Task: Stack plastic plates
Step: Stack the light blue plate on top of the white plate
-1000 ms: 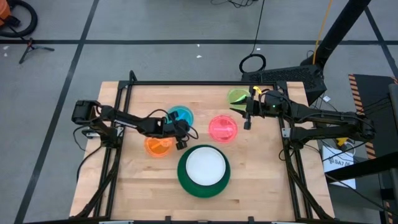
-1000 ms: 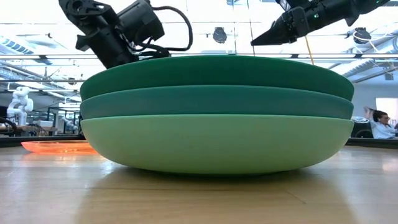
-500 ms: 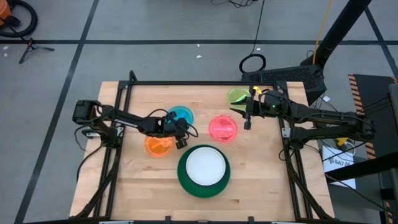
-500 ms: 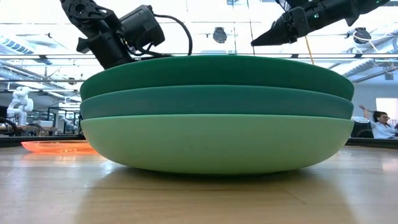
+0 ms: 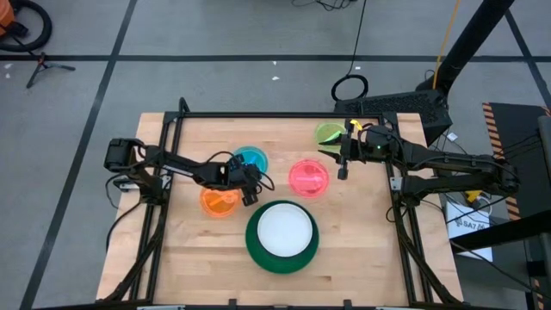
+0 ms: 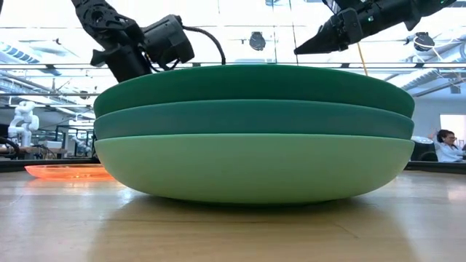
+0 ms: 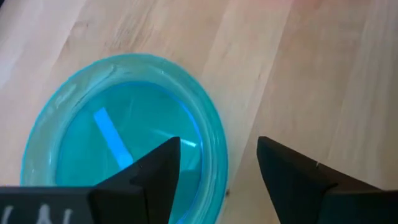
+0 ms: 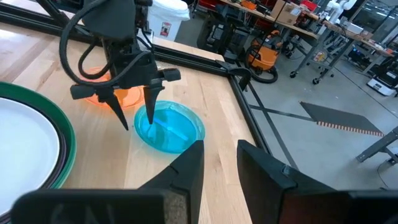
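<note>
Spreading wide within the last second, left pincer (image 8: 134, 102) now straddles the small translucent blue plastic plate's (image 7: 124, 130) rim, gripping nothing; grasp likely next. Right pincer (image 5: 343, 164) hovers part-open, empty.

So the left arm is stretched in from its side of the rig, elbow bent, reaching toward the middle. Its left tool (image 8: 134, 102) points downward with both fingers spread apart and nothing between them; from its own wrist camera you can see the two dark fingers (image 7: 155, 171) with a clear gap. The right arm comes in from the opposite side, running fairly flat and raised up. Its right tool (image 5: 343, 169) points mostly sideways, fingers (image 8: 186, 165) only a narrow gap apart, nothing in them. The two tools are well apart from each other.
</note>
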Tool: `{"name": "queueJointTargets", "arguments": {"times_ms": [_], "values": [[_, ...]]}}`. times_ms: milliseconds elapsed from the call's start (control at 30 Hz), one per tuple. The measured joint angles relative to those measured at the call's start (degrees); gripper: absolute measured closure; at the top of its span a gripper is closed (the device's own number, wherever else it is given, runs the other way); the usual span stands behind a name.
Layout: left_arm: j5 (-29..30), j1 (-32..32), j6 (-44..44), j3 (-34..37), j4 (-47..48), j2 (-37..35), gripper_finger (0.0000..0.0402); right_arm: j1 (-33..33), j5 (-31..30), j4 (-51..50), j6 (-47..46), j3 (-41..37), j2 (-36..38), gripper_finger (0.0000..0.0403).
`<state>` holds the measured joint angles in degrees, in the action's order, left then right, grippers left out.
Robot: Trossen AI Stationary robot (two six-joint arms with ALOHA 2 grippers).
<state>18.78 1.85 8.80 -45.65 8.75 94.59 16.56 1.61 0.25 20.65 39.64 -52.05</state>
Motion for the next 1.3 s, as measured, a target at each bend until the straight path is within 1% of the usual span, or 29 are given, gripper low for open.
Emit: {"name": "queueJointTargets", "arguments": {"times_ms": [200, 433, 533, 800, 933, 1067, 1300], "values": [[-0.4, 0.0, -0.3, -0.1, -0.7, 4.3, 0.0181, 0.0, 0.0, -0.2, 0.0, 0.0, 0.0, 0.0314], [0.9, -0.1, 0.1, -0.2, -1.2, 5.1, 0.0185, 0.0, 0.0, -0.2, 0.0, 0.0, 0.0, 0.0314], [1.0, -0.1, 0.0, -0.2, -1.4, 5.2, 0.0201, 0.0, 0.0, -0.2, 0.0, 0.0, 0.0, 0.0314], [1.5, -0.9, -0.2, -0.1, -1.9, 5.4, 0.027, 0.0, 0.0, -0.2, 0.0, 0.0, 0.0, 0.0314], [2.4, -1.8, -0.1, -0.1, -1.9, 5.4, 0.0293, 0.0, 0.0, -0.2, 0.0, 0.0, 0.0, 0.0314], [3.0, -2.4, -0.1, 0.0, -1.8, 5.4, 0.0307, 0.0, 0.0, -0.2, 0.0, 0.0, 0.0, 0.0314], [3.9, -2.6, -0.1, 0.0, -1.6, 5.5, 0.0309, 0.0, 0.0, -0.2, 0.0, 0.0, 0.0, 0.0314]]}}
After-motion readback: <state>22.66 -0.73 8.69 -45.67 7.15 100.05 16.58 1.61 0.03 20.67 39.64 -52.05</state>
